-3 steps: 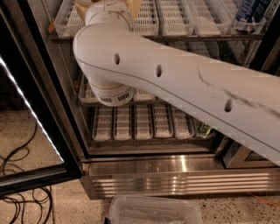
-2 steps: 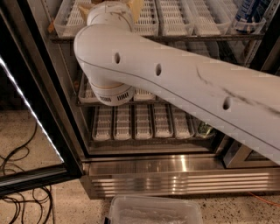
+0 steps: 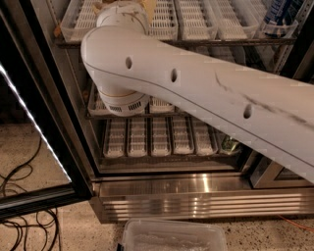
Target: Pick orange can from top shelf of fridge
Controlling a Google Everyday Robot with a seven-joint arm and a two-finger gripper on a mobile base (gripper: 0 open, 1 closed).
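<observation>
Since joint (image 3: 122, 22) blocked my view of top shelf (image 3: 206, 43) in fridge (image 3: 196, 196), gripper sat partly hidden behind joint; couldn't tell whether open or closed. Tan sliver just right of joint's top was likely gripper finger (image 3: 149, 6), mostly covered. Judged best course: advance slowly, keep wrist level, stay off trays (image 3: 196, 19) right of joint, confirm grasp before lifting out.

On my feed, the speckled beige stone floor (image 3: 44, 147) carries the large stainless-steel fridge (image 3: 196, 196), whose ribbed steel base panel meets the floor. Loose black cables (image 3: 19, 196) lie coiled at the left, below the open door's black frame (image 3: 39, 198). A clear plastic tub (image 3: 174, 238) sits at the bottom edge, just before the fridge. The gripper is partly out of my sight, past the white arm (image 3: 196, 93) at the top edge.
</observation>
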